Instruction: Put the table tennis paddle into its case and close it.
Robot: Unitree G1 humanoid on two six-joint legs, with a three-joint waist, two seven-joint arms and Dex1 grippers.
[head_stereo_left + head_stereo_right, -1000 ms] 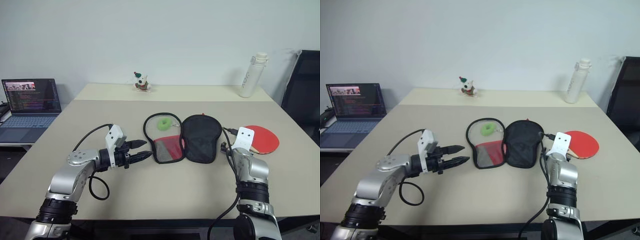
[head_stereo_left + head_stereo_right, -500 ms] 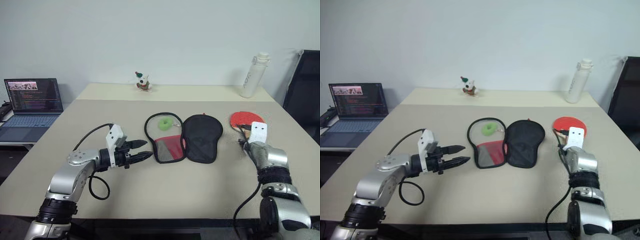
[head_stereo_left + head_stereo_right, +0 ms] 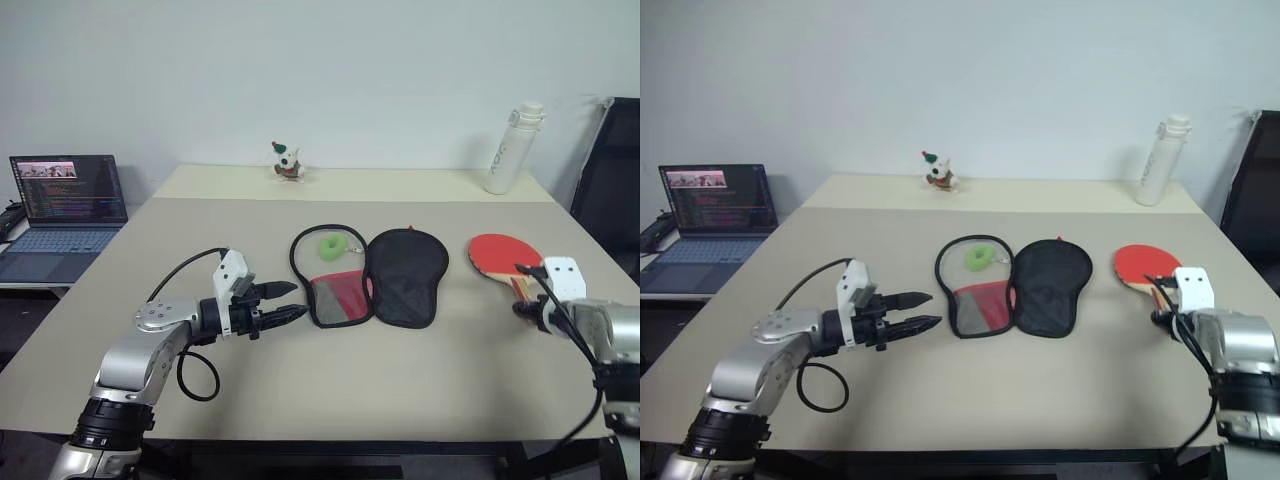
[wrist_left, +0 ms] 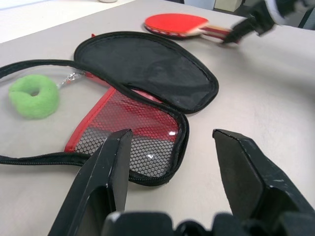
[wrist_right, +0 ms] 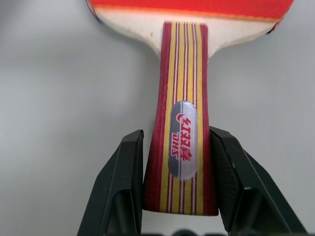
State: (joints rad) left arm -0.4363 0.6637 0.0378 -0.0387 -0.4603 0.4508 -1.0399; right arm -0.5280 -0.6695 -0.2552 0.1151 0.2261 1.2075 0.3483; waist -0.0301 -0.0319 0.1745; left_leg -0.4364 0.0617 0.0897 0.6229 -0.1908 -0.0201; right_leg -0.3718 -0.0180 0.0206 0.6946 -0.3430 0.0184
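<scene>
Right gripper (image 5: 179, 196): fingers clamped on the paddle (image 3: 500, 254) handle, one on each side edge, near the butt end. Step in hand, as judged: securing the paddle for carrying to the case (image 3: 368, 275). To do it well, keep the squeeze square across the handle so the blade does not swing, lift it flat off the worktop (image 3: 400, 370), and bring it in blade-first over the black half. Paddle: red face up, flat on the worktop, well to the right of the case, handle toward the robot. Case: unzipped and spread flat at the worktop's middle, a green ring (image 3: 329, 247) on its left half. Right arm: reaches out to the right, gripper tilted down. Left gripper (image 3: 290, 301): fingers apart, empty, hovers roughly level just left of the case, pointing at it.
</scene>
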